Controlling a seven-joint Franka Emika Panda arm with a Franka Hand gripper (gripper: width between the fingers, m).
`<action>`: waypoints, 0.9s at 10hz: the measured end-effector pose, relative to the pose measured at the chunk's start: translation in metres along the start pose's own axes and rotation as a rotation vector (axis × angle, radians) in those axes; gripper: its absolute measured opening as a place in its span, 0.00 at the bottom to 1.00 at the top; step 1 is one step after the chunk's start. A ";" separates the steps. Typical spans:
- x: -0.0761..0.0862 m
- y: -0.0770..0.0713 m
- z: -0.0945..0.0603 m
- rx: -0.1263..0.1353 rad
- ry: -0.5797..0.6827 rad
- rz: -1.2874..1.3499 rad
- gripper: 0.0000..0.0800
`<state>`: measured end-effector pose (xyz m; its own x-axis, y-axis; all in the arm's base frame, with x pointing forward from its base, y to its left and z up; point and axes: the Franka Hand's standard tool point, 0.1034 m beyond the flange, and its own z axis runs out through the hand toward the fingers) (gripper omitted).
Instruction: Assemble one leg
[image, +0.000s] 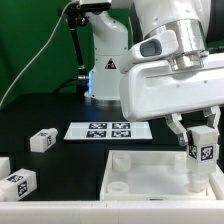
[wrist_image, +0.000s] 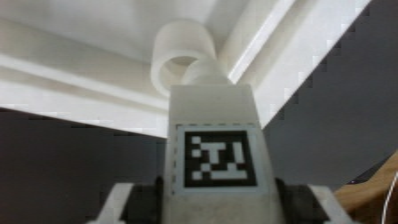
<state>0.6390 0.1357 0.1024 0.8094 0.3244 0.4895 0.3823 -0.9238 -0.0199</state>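
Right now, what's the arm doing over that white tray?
The gripper is shut on one leg, holding it upright over the white tray, near its corner on the exterior view's right. In the wrist view the leg points at a round socket; whether it has entered cannot be told. Spare legs lie loose to the exterior view's left of the marker board.

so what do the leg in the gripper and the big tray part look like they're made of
The leg: probably white plastic, maybe 3D-printed; matte, evenly coloured faces carrying a printed black-and-white tag. The tray: apparently the same white plastic; smooth, dull surface with straight edges. Neither shows grain or metallic shine.
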 end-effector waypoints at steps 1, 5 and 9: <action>0.002 0.001 -0.001 0.001 -0.001 0.000 0.36; -0.003 0.004 0.003 0.000 -0.008 0.006 0.36; -0.007 0.009 0.006 -0.003 -0.011 0.013 0.36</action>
<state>0.6393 0.1263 0.0939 0.8192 0.3147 0.4794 0.3703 -0.9286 -0.0233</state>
